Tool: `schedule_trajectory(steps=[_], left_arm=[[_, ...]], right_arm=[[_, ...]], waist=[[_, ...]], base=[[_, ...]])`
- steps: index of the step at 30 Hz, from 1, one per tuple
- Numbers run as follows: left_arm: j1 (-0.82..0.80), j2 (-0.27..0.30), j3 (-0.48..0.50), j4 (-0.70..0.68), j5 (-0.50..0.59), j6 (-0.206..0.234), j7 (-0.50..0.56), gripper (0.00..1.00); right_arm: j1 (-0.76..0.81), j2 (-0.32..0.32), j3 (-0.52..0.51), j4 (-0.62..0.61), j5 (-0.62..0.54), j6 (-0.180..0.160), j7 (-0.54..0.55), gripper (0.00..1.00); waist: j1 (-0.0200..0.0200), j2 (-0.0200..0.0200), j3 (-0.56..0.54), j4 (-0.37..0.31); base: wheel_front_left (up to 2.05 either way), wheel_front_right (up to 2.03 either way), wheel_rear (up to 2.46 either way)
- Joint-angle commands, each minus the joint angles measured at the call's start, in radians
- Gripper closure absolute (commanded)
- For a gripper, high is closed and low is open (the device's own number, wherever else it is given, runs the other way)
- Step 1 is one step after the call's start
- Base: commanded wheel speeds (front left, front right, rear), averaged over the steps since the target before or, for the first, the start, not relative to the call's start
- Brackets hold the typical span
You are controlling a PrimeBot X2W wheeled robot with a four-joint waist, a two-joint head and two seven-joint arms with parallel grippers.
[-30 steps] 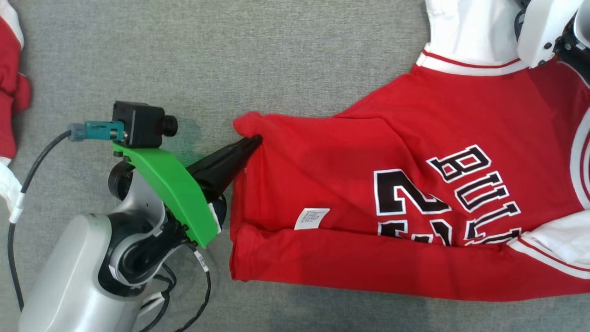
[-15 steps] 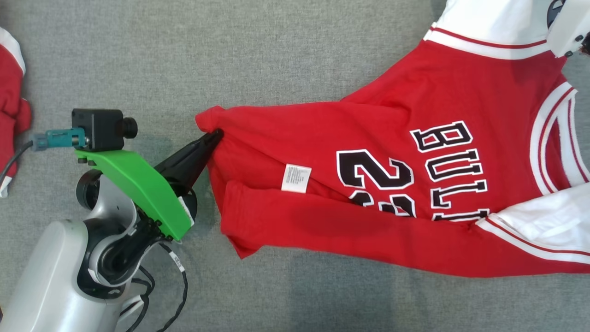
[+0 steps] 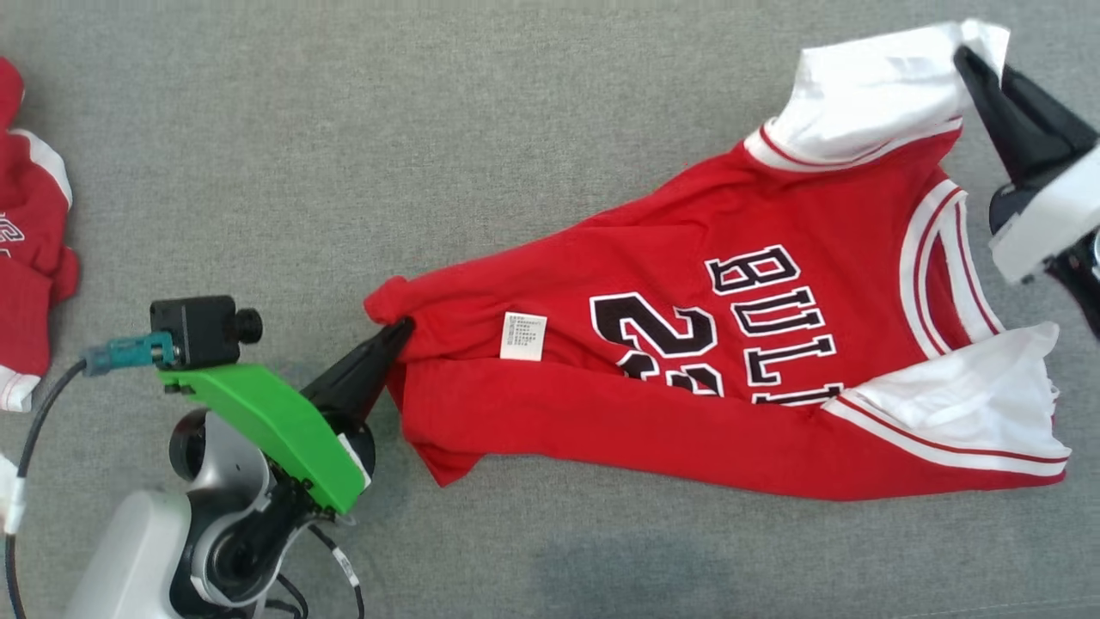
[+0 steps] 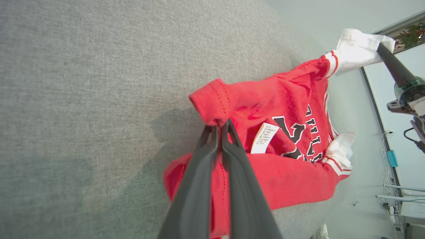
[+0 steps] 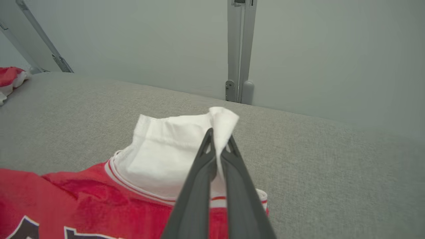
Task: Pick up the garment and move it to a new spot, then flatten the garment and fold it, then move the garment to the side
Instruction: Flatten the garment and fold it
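Lying stretched across the right half of the grey desk (image 3: 344,129), the red garment (image 3: 653,258) is being held at both ends. The left end effector (image 3: 400,327) is pinching the bunched hem corner, jaws closed tight on the fabric, near the desk's middle. The right end effector (image 3: 964,55) is clamping the tip of a white sleeve (image 3: 859,94), jaws pressed together on it, toward the desk's right edge on the far side. Another crumpled shirt (image 3: 34,258) is lying at the left edge.
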Motion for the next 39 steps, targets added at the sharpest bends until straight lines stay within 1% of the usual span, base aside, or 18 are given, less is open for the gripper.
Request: schedule_trajectory(steps=[1, 4, 7, 12, 16, 17, 20, 22, 23, 26, 29, 31, 32, 33, 34, 36, 37, 39], left_arm=[[0.030, -0.005, 0.002, -0.009, -0.016, 0.006, -0.008, 1.00], [0.075, -0.010, 0.005, -0.026, -0.021, 0.014, -0.021, 1.00], [0.109, -0.016, 0.019, -0.023, -0.027, 0.026, -0.040, 1.00], [0.130, -0.027, 0.028, 0.002, -0.026, 0.033, -0.068, 1.00], [0.147, -0.025, 0.035, 0.013, -0.022, 0.036, -0.080, 1.00], [0.154, -0.024, 0.039, 0.016, -0.023, 0.038, -0.085, 0.97], [0.175, -0.027, 0.056, 0.008, -0.032, 0.040, -0.107, 0.96], [0.191, -0.034, 0.072, -0.002, -0.041, 0.043, -0.125, 0.93], [0.200, -0.037, 0.078, -0.007, -0.048, 0.045, -0.131, 0.93], [0.223, -0.043, 0.092, -0.019, -0.065, 0.052, -0.140, 1.00], [0.250, -0.045, 0.088, -0.004, -0.063, 0.060, -0.140, 0.92], [0.264, -0.059, 0.081, 0.015, -0.077, 0.060, -0.139, 0.58], [0.268, -0.059, 0.076, 0.029, -0.074, 0.059, -0.140, 0.26], [0.270, -0.060, 0.067, 0.043, -0.070, 0.054, -0.135, 0.00], [0.271, -0.062, 0.058, 0.053, -0.059, 0.047, -0.140, 0.00], [0.271, -0.065, 0.044, 0.080, -0.036, 0.038, -0.159, 0.00], [0.268, -0.055, 0.035, 0.088, 0.000, 0.029, -0.182, 0.00], [0.267, -0.044, 0.037, 0.103, 0.088, 0.028, -0.273, 0.00]], right_arm=[[0.060, 0.001, -0.018, -0.024, 0.007, -0.001, -0.016, 1.00], [0.187, 0.012, -0.079, -0.077, 0.011, -0.001, -0.042, 1.00], [0.305, 0.044, -0.131, -0.124, -0.001, -0.001, -0.053, 1.00], [0.460, 0.141, -0.200, -0.195, -0.026, -0.001, -0.059, 1.00], [0.526, 0.212, -0.227, -0.219, -0.053, -0.001, -0.049, 1.00], [0.539, 0.225, -0.227, -0.221, -0.062, -0.001, -0.045, 1.00], [0.567, 0.259, -0.239, -0.228, -0.083, -0.001, -0.046, 1.00], [0.584, 0.280, -0.258, -0.233, -0.083, -0.001, -0.051, 1.00], [0.594, 0.287, -0.266, -0.231, -0.082, -0.001, -0.049, 1.00], [0.615, 0.311, -0.272, -0.210, -0.075, -0.001, -0.035, 1.00], [0.618, 0.329, -0.251, -0.169, -0.065, -0.001, -0.028, 1.00], [0.602, 0.344, -0.225, -0.126, -0.048, -0.001, -0.025, 1.00], [0.589, 0.339, -0.215, -0.095, -0.056, -0.001, -0.025, 0.74], [0.579, 0.336, -0.199, -0.067, -0.068, -0.001, -0.022, 0.50], [0.570, 0.333, -0.181, -0.041, -0.081, -0.001, -0.019, 0.00], [0.554, 0.331, -0.165, 0.003, -0.096, -0.001, -0.022, 0.00], [0.548, 0.327, -0.162, 0.019, -0.105, -0.001, -0.030, 0.00], [0.541, 0.325, -0.174, 0.036, -0.108, -0.001, -0.045, 0.00]], waist=[[0.0000, 0.0000, -0.055, -0.040], [0.0000, 0.0000, -0.084, -0.051], [0.0000, 0.0000, -0.104, -0.062], [0.0000, 0.0000, -0.121, -0.080], [0.0000, 0.0000, -0.132, -0.100], [0.0000, 0.0000, -0.135, -0.104], [0.0000, 0.0000, -0.140, -0.112], [0.0000, 0.0000, -0.143, -0.116], [0.0000, 0.0000, -0.145, -0.117], [0.0000, 0.0000, -0.146, -0.119], [0.0000, 0.0000, -0.146, -0.122], [0.0000, 0.0000, -0.144, -0.127], [0.0000, 0.0000, -0.144, -0.128], [0.0000, 0.0000, -0.143, -0.128], [0.0000, 0.0000, -0.143, -0.128], [0.0000, 0.0000, -0.143, -0.126], [0.0000, 0.0000, -0.144, -0.126], [0.0000, 0.0000, -0.148, -0.129]], base=[[0.00, 0.00, 0.00], [0.00, 0.00, 0.00], [0.00, 0.00, 0.00], [0.00, 0.00, 0.00], [0.00, 0.00, 0.00], [0.00, 0.00, 0.00], [0.00, 0.00, 0.00], [0.00, 0.00, 0.00], [0.00, 0.00, 0.00], [0.00, 0.00, 0.00], [0.00, 0.00, 0.00], [0.00, 0.00, 0.00], [0.00, 0.00, 0.00], [0.00, 0.00, 0.00], [0.00, 0.00, 0.00], [0.00, 0.00, 0.00], [0.00, 0.00, 0.00], [0.00, 0.00, 0.00]])
